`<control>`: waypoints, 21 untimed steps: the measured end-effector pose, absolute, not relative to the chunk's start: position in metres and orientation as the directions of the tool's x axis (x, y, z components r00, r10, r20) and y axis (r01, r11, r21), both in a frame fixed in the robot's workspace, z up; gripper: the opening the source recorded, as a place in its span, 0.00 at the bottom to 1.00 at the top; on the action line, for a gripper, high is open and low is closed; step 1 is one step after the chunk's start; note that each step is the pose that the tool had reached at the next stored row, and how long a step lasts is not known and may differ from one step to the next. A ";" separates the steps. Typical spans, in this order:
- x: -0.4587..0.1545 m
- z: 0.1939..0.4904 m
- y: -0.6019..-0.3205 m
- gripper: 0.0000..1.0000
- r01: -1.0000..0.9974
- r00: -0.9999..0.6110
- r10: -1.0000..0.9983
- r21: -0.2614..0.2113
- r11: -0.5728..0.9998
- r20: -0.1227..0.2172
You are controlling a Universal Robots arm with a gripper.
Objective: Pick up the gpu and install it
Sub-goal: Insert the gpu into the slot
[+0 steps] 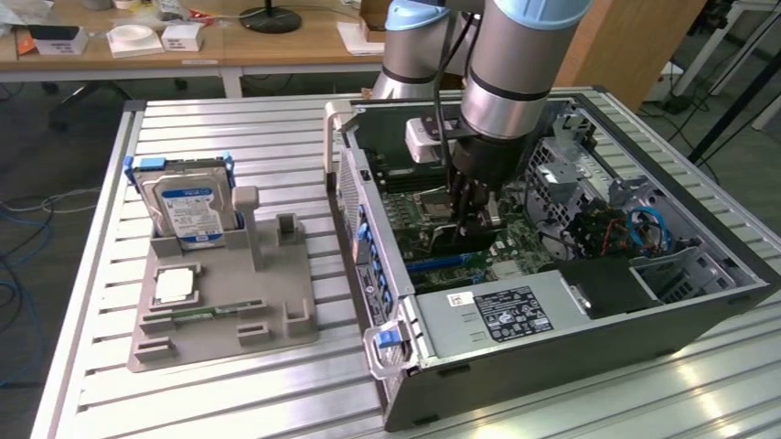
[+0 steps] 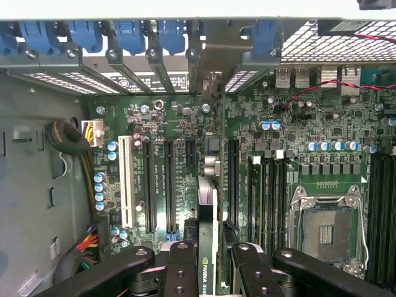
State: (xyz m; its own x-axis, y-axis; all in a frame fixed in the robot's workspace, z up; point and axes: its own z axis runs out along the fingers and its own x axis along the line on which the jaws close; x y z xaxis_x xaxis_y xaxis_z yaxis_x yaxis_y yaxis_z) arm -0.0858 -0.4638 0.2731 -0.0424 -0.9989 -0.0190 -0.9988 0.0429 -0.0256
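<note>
2 fingers (image 2: 183,267) clamp the gpu (image 2: 206,216) edge-on between them, above the motherboard (image 2: 179,124).

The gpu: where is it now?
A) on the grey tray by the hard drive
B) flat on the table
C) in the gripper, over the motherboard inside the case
C: the gripper clamps the gpu edge-on above the motherboard, inside the case.

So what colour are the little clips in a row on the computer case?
Blue. The clips show best in the wrist view.
</note>
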 end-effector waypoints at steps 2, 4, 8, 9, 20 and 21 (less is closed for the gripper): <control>-0.086 0.272 -0.464 0.26 -0.999 -0.042 -0.999 -0.026 0.043 -0.020; -0.086 0.270 -0.464 0.26 -0.999 -0.042 -0.999 -0.026 0.043 -0.019; -0.086 0.266 -0.464 0.26 -0.999 -0.042 -0.999 -0.026 0.043 -0.019; -0.086 0.266 -0.464 0.26 -0.999 -0.042 -0.999 -0.026 0.043 -0.019; -0.086 0.260 -0.463 0.26 -0.999 -0.042 -0.999 -0.026 0.043 -0.018; -0.086 0.260 -0.463 0.26 -0.999 -0.042 -0.999 -0.026 0.043 -0.018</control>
State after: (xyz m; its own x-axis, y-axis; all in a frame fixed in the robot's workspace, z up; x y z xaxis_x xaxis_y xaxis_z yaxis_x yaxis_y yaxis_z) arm -0.0859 -0.4629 0.2598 -0.0423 -0.9989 -0.0182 -0.9988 0.0428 -0.0257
